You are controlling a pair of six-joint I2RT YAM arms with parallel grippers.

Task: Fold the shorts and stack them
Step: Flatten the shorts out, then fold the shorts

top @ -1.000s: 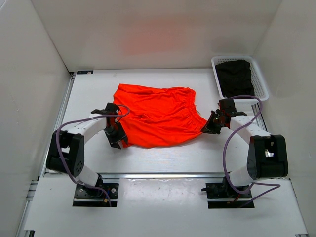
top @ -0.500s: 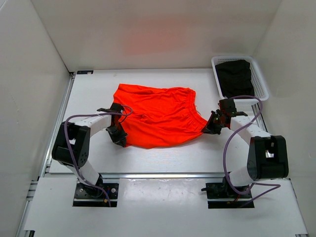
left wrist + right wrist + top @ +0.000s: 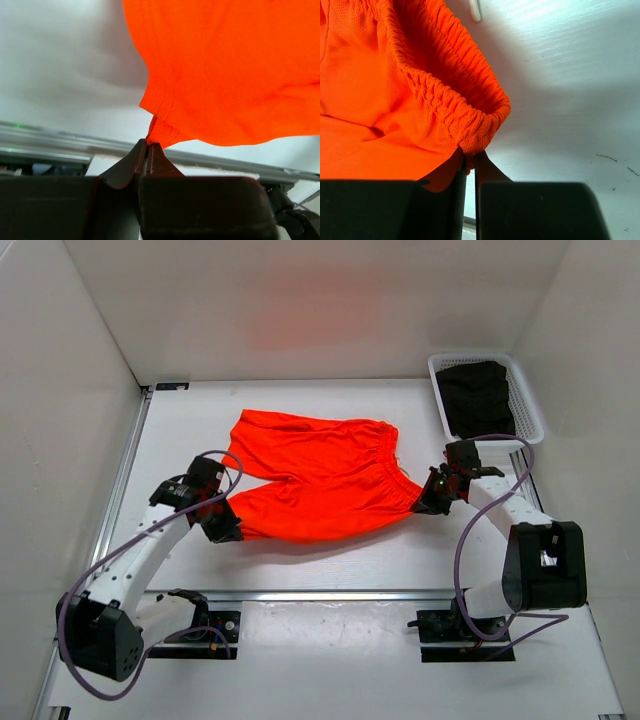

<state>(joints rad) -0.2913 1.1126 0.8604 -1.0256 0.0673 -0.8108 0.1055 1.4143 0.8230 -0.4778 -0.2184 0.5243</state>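
The neon-orange shorts [image 3: 320, 475] lie spread across the middle of the table, waistband to the right. My left gripper [image 3: 222, 525] is shut on the near left leg's hem corner [image 3: 161, 131], with the fabric lifted and stretched above it [image 3: 225, 70]. My right gripper [image 3: 430, 498] is shut on the near end of the gathered elastic waistband [image 3: 470, 125]. A white drawstring tip [image 3: 475, 10] shows at the top of the right wrist view. The far leg [image 3: 270, 430] lies flat on the table.
A white basket [image 3: 528, 405] holding a dark folded garment [image 3: 478, 395] stands at the back right. White walls enclose the table on three sides. A metal rail [image 3: 330, 592] runs along the near edge, also seen in the left wrist view [image 3: 60, 142].
My left gripper has lifted the leg corner, its arm swinging out to the left. The near leg is stretched longer. The right gripper has kept its place.
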